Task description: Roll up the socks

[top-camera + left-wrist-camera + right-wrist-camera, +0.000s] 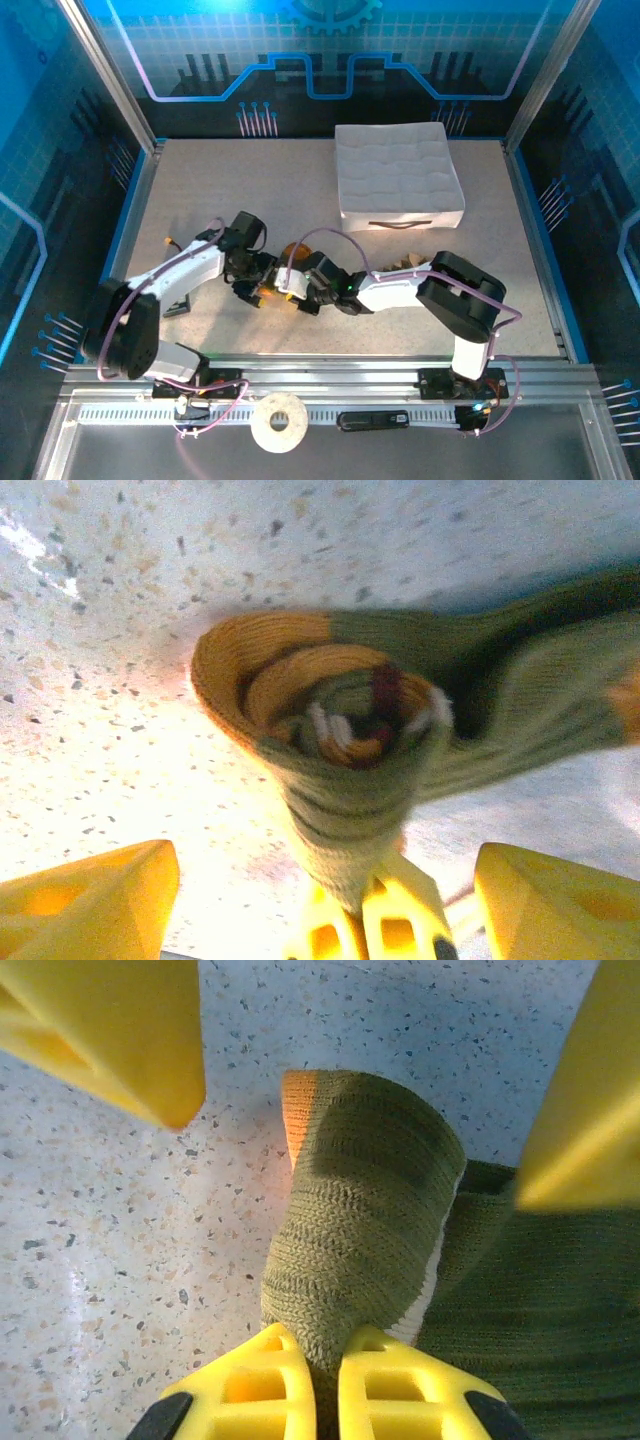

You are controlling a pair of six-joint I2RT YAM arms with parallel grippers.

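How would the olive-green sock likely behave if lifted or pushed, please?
Probably floppy: the olive-green sock is soft knit, creasing where the right claw pinches it. Its loosely rolled end would likely unwind if pushed, as nothing binds the layers. The ribbed knit should resist slipping.

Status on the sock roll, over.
Left pincer open, either side of olive-green sock. Right pincer shut on it; one end rolled, rest trailing. White box well back, not in the way.
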